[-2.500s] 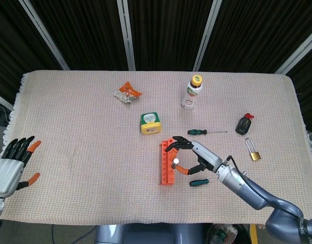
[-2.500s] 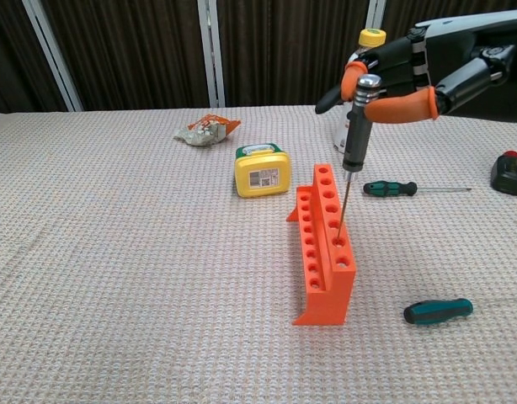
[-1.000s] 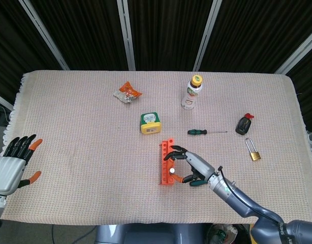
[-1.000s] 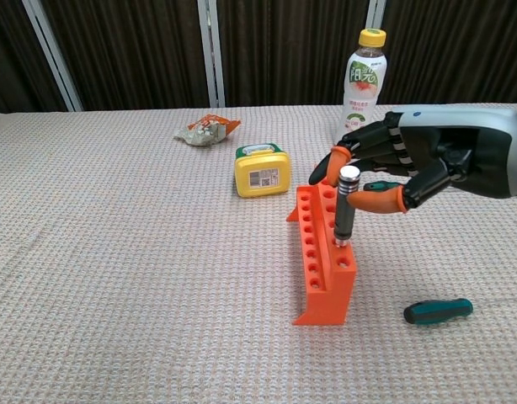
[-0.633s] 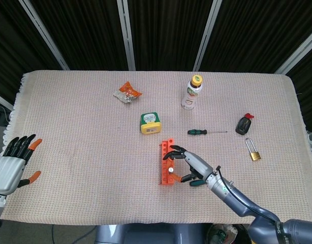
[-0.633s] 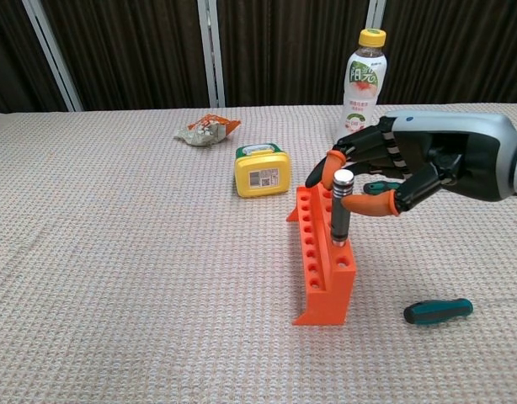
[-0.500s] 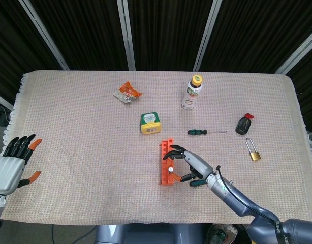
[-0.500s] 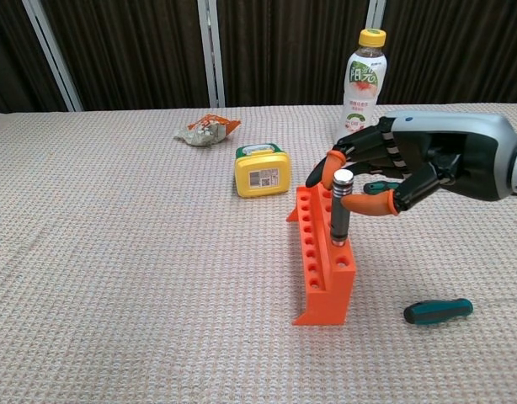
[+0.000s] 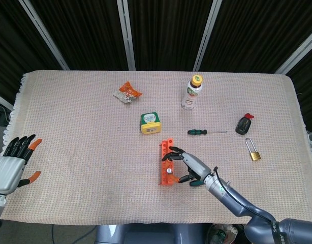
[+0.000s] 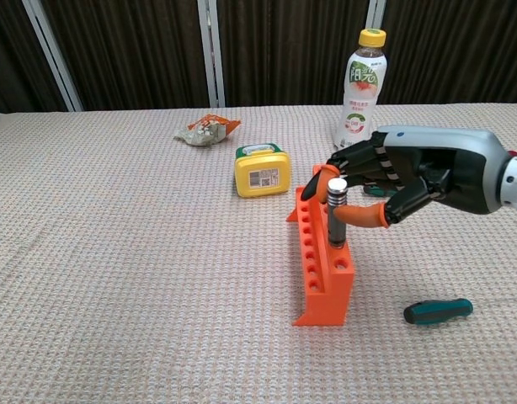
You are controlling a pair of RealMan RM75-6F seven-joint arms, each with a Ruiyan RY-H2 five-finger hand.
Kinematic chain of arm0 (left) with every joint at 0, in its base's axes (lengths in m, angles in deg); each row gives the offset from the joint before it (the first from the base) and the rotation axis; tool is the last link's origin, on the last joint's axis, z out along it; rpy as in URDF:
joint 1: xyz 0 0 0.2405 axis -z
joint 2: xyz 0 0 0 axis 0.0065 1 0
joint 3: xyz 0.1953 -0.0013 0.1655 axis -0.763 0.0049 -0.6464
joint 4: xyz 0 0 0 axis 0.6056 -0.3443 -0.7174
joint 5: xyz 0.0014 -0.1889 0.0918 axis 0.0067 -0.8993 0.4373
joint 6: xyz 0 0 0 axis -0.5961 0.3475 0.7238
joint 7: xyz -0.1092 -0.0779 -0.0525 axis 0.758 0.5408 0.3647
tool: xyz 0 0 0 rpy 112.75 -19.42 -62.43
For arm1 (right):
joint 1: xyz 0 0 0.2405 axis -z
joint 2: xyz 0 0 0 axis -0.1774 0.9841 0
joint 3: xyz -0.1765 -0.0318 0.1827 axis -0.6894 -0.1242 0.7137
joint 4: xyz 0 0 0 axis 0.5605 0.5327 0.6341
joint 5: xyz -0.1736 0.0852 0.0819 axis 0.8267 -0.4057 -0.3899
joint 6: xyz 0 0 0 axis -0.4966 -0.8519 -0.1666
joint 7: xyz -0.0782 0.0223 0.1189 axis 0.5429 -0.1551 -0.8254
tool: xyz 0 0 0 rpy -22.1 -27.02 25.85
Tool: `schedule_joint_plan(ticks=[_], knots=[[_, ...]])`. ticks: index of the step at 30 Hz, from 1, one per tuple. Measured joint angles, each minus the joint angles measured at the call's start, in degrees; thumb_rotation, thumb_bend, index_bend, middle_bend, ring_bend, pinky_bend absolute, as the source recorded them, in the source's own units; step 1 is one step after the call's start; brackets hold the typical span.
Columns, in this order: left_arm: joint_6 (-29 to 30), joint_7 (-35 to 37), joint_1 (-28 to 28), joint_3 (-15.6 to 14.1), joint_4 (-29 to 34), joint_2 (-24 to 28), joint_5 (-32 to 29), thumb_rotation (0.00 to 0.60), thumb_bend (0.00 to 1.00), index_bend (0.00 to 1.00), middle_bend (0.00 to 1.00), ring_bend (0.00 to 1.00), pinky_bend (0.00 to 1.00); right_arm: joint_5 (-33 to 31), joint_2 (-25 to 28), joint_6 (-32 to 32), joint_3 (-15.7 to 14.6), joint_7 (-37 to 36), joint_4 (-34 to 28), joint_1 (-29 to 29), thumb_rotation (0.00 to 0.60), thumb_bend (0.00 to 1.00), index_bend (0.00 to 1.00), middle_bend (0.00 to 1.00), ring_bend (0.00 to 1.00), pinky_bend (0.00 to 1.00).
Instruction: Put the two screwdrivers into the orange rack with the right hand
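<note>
The orange rack (image 10: 324, 273) stands mid-table, also seen from above (image 9: 164, 156). A dark-handled screwdriver with a silver cap (image 10: 336, 212) stands upright in one of its right-row holes, its shaft sunk in. My right hand (image 10: 406, 181) pinches that handle between thumb and a finger; in the head view the hand (image 9: 190, 165) lies just right of the rack. A thin green screwdriver (image 9: 206, 132) lies farther back. A stubby green-handled one (image 10: 438, 310) lies near the front, right of the rack. My left hand (image 9: 11, 165) hangs open off the table's left edge.
A yellow tub with a green lid sits behind the rack. A drink bottle (image 10: 359, 84) stands at the back, with a crumpled snack packet (image 10: 206, 130) to its left. A black key fob (image 9: 243, 124) and a brass padlock (image 9: 253, 151) lie at the right.
My right hand has come down with the dark screwdriver, pushing its shaft deep into the rack hole until the handle sits at the rack. The left hand has not moved.
</note>
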State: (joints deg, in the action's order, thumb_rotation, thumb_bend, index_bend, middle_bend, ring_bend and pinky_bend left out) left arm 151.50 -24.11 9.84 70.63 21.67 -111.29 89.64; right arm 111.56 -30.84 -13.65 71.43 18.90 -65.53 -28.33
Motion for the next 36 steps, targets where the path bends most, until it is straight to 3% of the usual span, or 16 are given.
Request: schedule_joint_plan(ticks=[10, 15, 22, 29, 36], knots=[[0.38, 0.66, -0.05, 0.08, -0.54, -0.28, 0.12, 0.6, 0.24, 0.09, 0.0, 0.0, 0.0, 1.05, 1.83, 0.24, 0.08, -0.11, -0.88, -0.02, 0.6, 0.26, 0.13, 0.13, 0.0, 0.0], [0.56, 0.82, -0.06, 0.13, -0.7, -0.34, 0.23, 0.6, 0.24, 0.09, 0.0, 0.0, 0.0, 1.6, 2.91, 0.41, 0.11, -0.72, -1.55, -0.01, 0.6, 0.21, 0.04, 0.09, 0.0, 0.0], [1.03, 1.21, -0.13, 0.27, -0.86, -0.39, 0.38, 0.6, 0.24, 0.09, 0.0, 0.0, 0.0, 2.59, 5.28, -0.72, 0.53, -1.95, -3.03, 0.46, 0.6, 0.21, 0.05, 0.09, 0.0, 0.0], [1.38, 1.64, -0.32, 0.37, -1.41, -0.56, 0.17, 0.6, 0.24, 0.09, 0.0, 0.0, 0.0, 1.32, 10.89, -2.54, 3.0, -5.51, -2.6, 1.17, 0.6, 0.21, 0.22, 0.13, 0.0, 0.0], [1.63, 1.15, -0.35, 0.4, -0.91, -0.61, 0.43, 0.6, 0.24, 0.09, 0.0, 0.0, 0.0, -5.48, 12.8, -0.22, 4.42, -1.29, 3.06, 0.48, 0.6, 0.25, 0.35, 0.16, 0.0, 0.0]])
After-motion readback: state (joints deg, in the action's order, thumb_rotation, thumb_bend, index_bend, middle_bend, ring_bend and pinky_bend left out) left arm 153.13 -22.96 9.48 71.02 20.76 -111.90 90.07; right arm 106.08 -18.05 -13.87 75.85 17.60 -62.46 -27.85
